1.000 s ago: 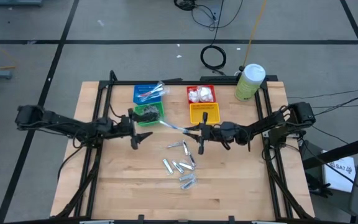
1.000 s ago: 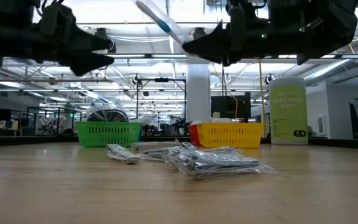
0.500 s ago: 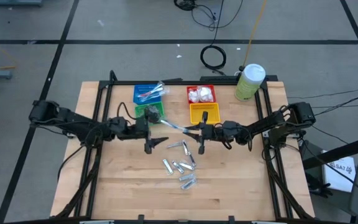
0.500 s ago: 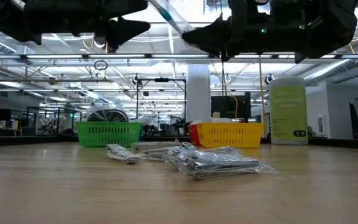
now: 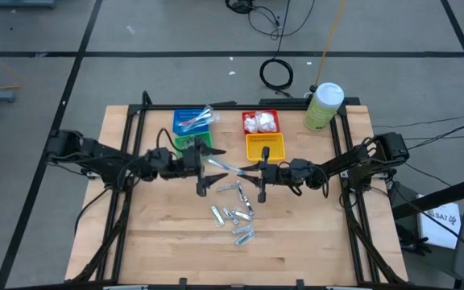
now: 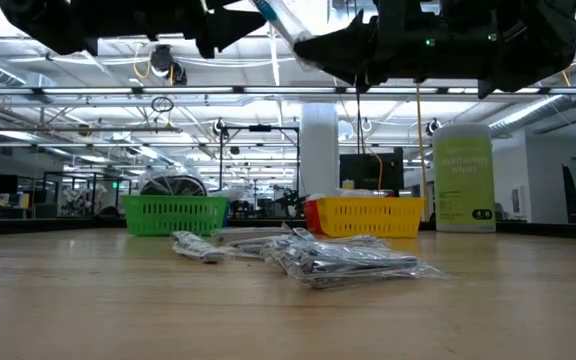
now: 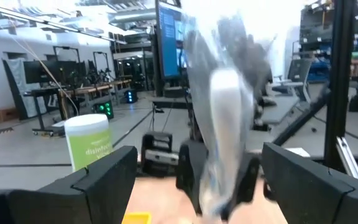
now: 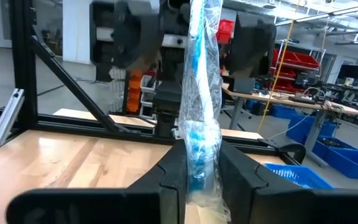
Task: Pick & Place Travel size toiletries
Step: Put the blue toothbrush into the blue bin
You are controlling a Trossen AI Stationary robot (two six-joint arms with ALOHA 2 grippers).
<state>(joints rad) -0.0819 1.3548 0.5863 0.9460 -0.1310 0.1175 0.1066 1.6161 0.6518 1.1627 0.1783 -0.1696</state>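
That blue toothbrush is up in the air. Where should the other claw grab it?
Grab the free end. The right claw pinches one end of the wrapped blue toothbrush, and the rest sticks out toward the left arm. So the left claw should probably come straight from its own side, open, one finger on each side of the thin handle, then close.

toothbrush wrap (image 8: pixel 202 93): clear, crinkled, glossy plastic film
silver nail clippers: shiny metal in clear plastic wrapping
table (image 5: pixel 312 242): pale wood, smooth, satin sheen
baskets (image 6: pixel 175 213): slotted plastic, matt
canister (image 5: pixel 323 106): smooth plastic, printed label
gripper fingers (image 8: pixel 247 182): dark, matt plastic
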